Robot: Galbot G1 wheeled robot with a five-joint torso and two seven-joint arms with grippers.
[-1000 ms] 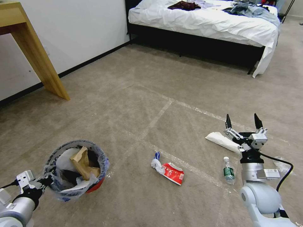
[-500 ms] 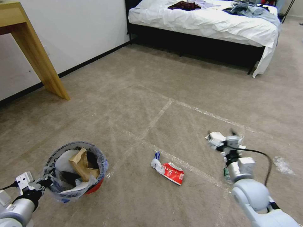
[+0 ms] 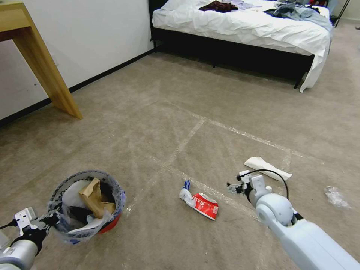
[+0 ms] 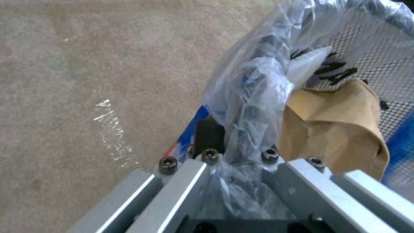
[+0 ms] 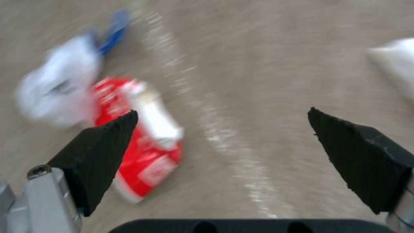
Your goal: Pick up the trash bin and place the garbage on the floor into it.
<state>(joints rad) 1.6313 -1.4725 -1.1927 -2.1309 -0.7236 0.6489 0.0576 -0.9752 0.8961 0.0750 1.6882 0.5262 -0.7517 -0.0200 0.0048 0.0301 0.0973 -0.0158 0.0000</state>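
Note:
The red trash bin (image 3: 107, 225), lined with a clear bluish bag, hangs at lower left. My left gripper (image 3: 48, 220) is shut on its near rim. The left wrist view shows the fingers (image 4: 209, 136) clamped over the bagged rim (image 4: 258, 81), with a brown paper bag (image 4: 336, 129) inside. My right gripper (image 3: 233, 187) is open, low over the floor, pointing at a crumpled red wrapper (image 3: 205, 206) and a white wad (image 3: 185, 194). From the right wrist, the wrapper (image 5: 148, 155) lies just beyond one fingertip (image 5: 103, 152).
A white slipper (image 3: 267, 167) lies behind the right arm and clear wrap (image 3: 334, 196) sits at far right. A wooden table leg (image 3: 48, 75) stands at left and a bed (image 3: 243, 26) at the back. Open carpet with tape lines (image 3: 187, 138) lies between them.
My right arm has swung down and to the left, from above the slipper to just right of the red wrapper, its fingers still open. The bin has dipped slightly.

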